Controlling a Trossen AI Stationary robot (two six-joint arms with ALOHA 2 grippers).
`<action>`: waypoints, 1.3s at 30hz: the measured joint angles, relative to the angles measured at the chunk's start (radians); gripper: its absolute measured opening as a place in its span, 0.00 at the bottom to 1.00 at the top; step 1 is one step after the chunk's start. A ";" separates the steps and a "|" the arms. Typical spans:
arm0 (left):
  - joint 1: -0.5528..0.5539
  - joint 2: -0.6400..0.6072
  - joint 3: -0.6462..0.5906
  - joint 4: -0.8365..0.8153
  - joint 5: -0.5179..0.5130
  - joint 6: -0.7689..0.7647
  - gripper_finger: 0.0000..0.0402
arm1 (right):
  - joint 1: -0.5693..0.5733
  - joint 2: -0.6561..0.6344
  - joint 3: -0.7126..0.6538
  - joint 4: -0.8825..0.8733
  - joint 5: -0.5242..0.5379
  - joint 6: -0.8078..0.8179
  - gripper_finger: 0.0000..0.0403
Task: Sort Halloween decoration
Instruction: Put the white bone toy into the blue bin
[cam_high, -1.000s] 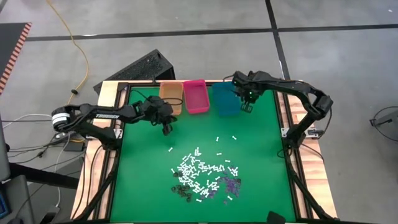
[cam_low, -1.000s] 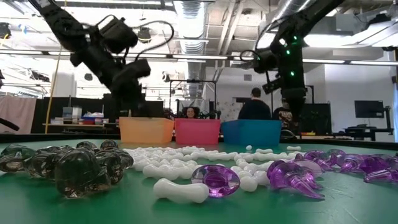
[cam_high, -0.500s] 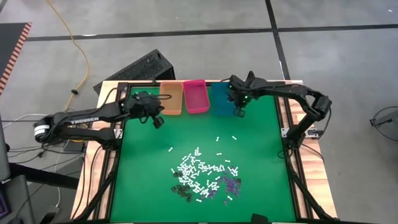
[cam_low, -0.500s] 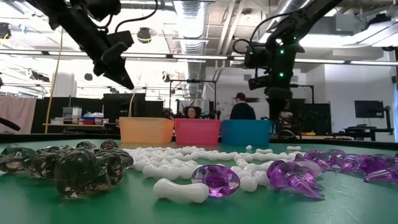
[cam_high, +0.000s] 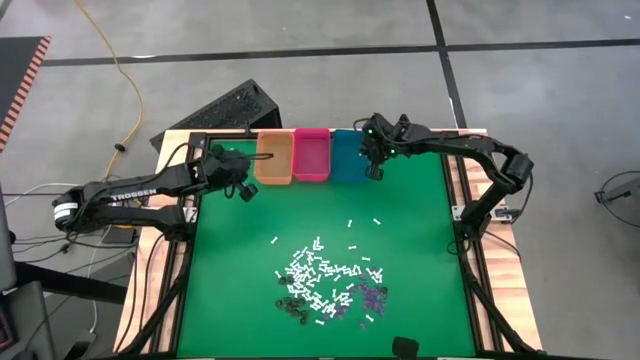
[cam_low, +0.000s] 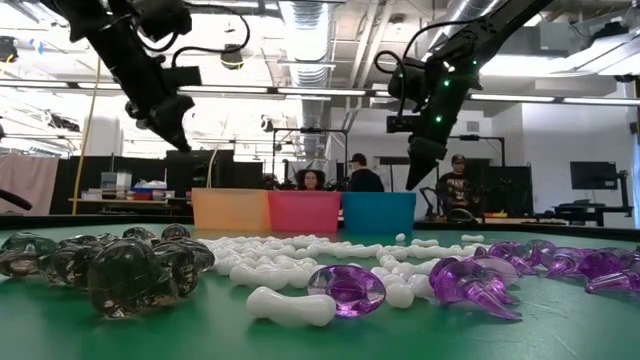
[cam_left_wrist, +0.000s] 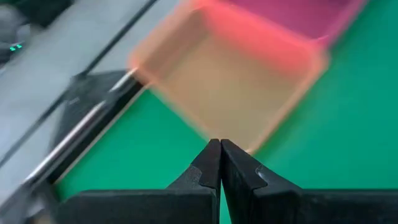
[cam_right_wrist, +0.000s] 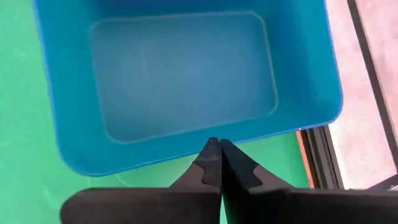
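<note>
Green felt covered the table (cam_high: 220, 290), and you had both arms drawn up at its far edge, where three rectangular plastic bins stood side by side: an orange bin (cam_high: 274, 160), a pink bin (cam_high: 312, 156) and a teal bin (cam_high: 349, 156).

Step in hand, as judged: positioning at the bins, with no piece carried. Your left gripper (cam_high: 244, 192) hung just beside the orange bin's outer side, on the side away from the pink bin; in the left wrist view its fingers (cam_left_wrist: 211, 163) were pressed tip to tip with nothing between them. Your right gripper (cam_high: 374, 171) hung by the teal bin's near corner, on the side away from the pink bin; its fingers (cam_right_wrist: 214, 155) were likewise clenched and empty, and the right wrist view showed nothing lying in the teal bin.

The Halloween decoration (cam_high: 325, 280), a scatter of tiny white sticks, purple bits and dark brown-black bits in plastic, lay in a loose heap well apart from the orange bin, toward the table's near edge. Both grippers stood well apart from it, at the bins.

Next move, as judged: you would need to part one gripper's fingers, carry it from the bins to the heap, and single out one small piece of one colour, which crowded neighbours would make fiddly.
</note>
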 joint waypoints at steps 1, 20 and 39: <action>0.011 0.000 -0.003 0.000 -0.015 0.008 0.00 | 0.006 -0.005 0.000 -0.001 0.000 0.000 0.05; 0.527 0.213 -0.135 0.481 0.488 0.095 0.00 | 0.073 -0.253 0.000 -0.011 0.001 0.051 0.05; 0.494 0.355 -0.134 0.706 0.647 -0.039 0.00 | 0.084 -0.262 -0.022 -0.068 0.001 0.090 0.05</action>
